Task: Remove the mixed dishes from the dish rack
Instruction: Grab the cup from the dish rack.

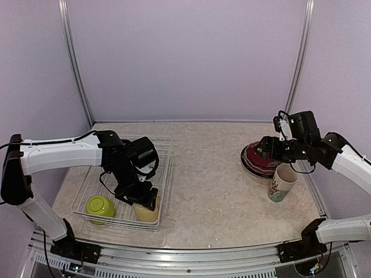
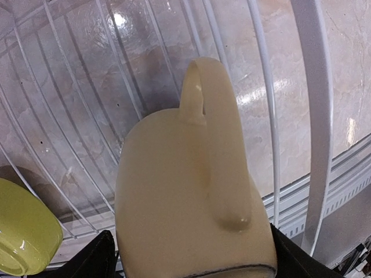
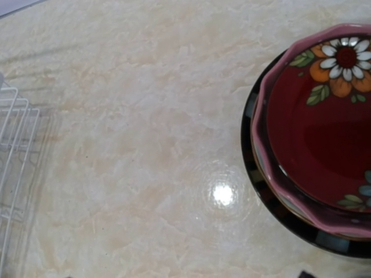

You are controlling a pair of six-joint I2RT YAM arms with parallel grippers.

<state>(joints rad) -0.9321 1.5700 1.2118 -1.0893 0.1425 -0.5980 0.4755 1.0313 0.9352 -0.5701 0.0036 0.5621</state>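
The dish rack (image 1: 165,152), a white wire basket, sits at the left. In it are the lime-green bowl (image 1: 99,207) and the pale yellow mug (image 1: 148,213), the mug at the near right corner. My left gripper (image 1: 141,198) reaches down into the rack and is shut on the mug (image 2: 191,191), with a black finger (image 2: 97,260) against each side. The bowl (image 2: 23,231) lies to its left. On the table at the right is a stack of plates (image 1: 255,164) with a dark red floral plate (image 3: 324,133) on top. My right gripper (image 1: 264,147) hovers open and empty over its left edge.
The white floral mug (image 1: 282,182) stands upright just in front of the plate stack. A pink wavy rim (image 3: 264,133) and a black plate (image 3: 261,197) show under the red one. The rack's right edge (image 3: 11,145) shows far left in the right wrist view.
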